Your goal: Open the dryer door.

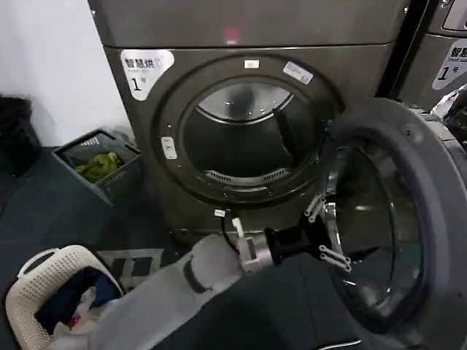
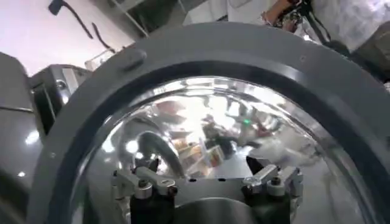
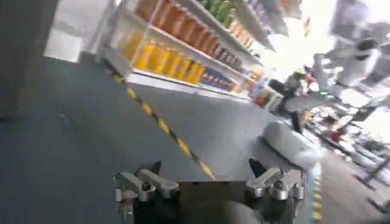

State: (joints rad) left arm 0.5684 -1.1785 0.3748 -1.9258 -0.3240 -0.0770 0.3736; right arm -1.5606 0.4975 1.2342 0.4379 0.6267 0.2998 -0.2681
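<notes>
We see the dryer door swung out to the right of the dryer, its pale grey inner face turned toward us and its round plane standing upright, nearly square to the machine front. The drum opening gapes wide. Our left hand reaches to the door's inner glass, fingers spread wide, apparently just touching the rim, though we cannot be sure. The left wrist view adds the domed glass close up with room reflections. Our right hand hangs with its jaws wide, above dark floor, with store shelves behind.
</notes>
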